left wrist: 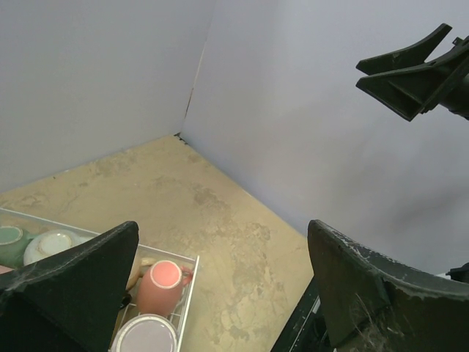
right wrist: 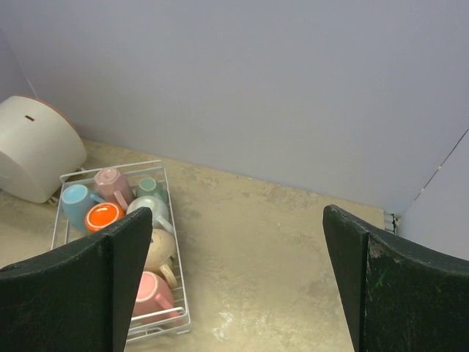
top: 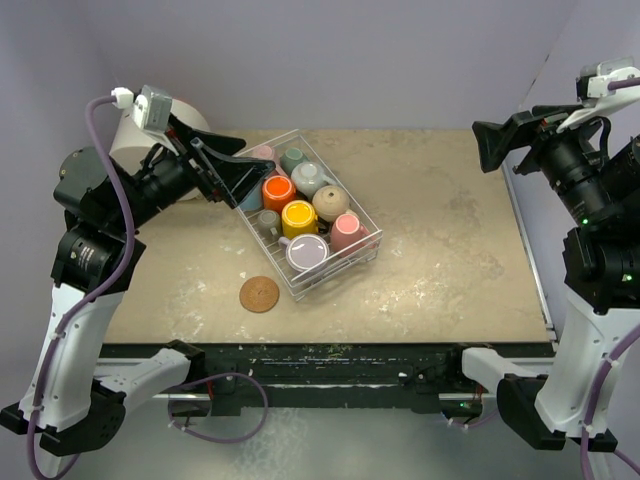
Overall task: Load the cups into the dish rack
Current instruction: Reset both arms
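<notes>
Lilac-grey walls close round a mottled beige desk. Left of its centre sits the white wire dish rack, turned at an angle, and every cup in view lies inside it. They include an orange cup, a yellow cup, a lilac cup, a pink cup, a beige cup and a teal cup. A round cork coaster lies on the desk just beside the rack's near corner. A white container stands behind the left arm. The left tool hovers over the rack's left edge, jaws spread wide, gripping nothing. The right tool hangs high at the right, well apart from the rack, equally wide and empty.
</notes>
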You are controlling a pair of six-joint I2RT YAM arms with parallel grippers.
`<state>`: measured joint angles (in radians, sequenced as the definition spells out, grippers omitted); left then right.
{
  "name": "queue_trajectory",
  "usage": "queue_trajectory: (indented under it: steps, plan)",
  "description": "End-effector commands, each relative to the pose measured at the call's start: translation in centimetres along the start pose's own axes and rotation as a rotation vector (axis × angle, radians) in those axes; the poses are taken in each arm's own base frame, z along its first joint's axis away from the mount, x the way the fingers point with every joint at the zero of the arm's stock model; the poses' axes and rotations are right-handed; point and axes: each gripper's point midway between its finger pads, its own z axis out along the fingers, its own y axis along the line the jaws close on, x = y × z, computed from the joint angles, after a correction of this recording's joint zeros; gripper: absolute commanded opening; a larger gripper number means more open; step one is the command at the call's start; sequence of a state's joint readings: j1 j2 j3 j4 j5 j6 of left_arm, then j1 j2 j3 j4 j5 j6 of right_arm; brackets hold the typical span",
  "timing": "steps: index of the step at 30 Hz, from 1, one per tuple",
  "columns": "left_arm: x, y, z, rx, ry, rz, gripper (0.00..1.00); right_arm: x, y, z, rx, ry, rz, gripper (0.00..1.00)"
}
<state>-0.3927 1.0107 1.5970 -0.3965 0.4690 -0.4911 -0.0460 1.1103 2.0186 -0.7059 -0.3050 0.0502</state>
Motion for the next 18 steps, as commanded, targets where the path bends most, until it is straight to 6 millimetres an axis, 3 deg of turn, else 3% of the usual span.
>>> queue_trajectory:
  steps: [1,18]
  plan:
    - [-1.47,-1.12,-0.31,0.042,-0.053,0.017,0.99,-1.19,0.16,-0.42,-0.007,-0.043,-0.035,1.00]
    - [-1.53,-1.24,-0.36,0.046,-0.052,0.022,0.99,-1.17,0.06,-0.61,-0.003,-0.048,-0.062,1.00]
